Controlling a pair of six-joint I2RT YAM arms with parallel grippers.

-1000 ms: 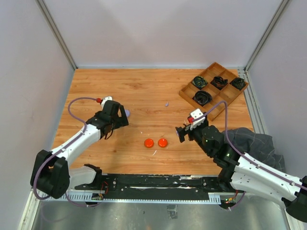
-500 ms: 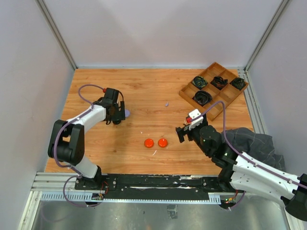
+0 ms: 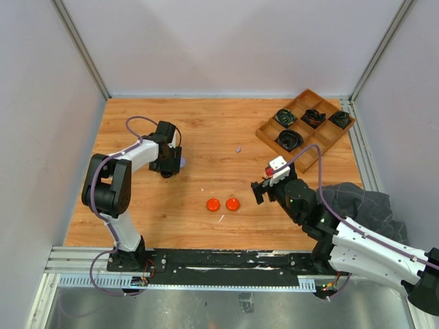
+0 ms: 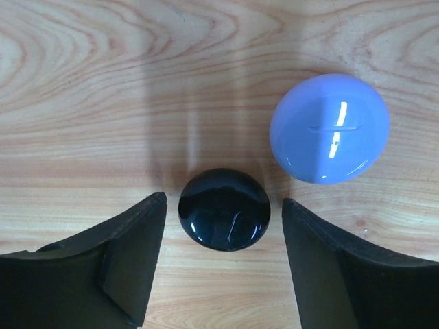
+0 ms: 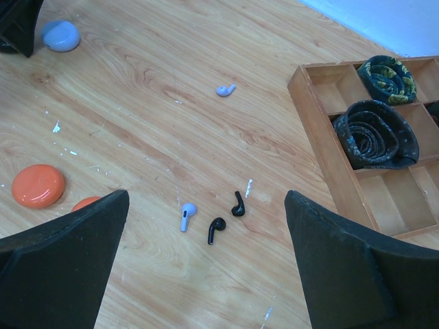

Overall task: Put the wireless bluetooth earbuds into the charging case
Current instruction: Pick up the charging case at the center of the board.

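Observation:
A glossy black round charging case (image 4: 224, 209) lies on the wood between the fingers of my left gripper (image 4: 223, 205). The jaws are open, with a gap on each side of the case. A lilac round case (image 4: 330, 128) sits just beyond it, to the right. In the top view, the left gripper (image 3: 169, 164) stands at the table's left middle. My right gripper (image 5: 206, 199) hangs open above three loose earbuds: one lilac (image 5: 186, 215) and two black (image 5: 217, 229) (image 5: 238, 203). Another lilac earbud (image 5: 225, 90) lies farther back.
Two orange round cases (image 3: 213, 204) (image 3: 233, 203) lie side by side near the table's front middle. A wooden divided tray (image 3: 322, 140) holding rolled-up dark patterned cloth strips stands at the back right. A dark cloth (image 3: 357, 202) is bunched at the right edge, beside the right arm.
The left arm has folded back and carried its gripper a little toward the back, over the black and lilac cases. Its jaws have narrowed. The right arm has stayed still.

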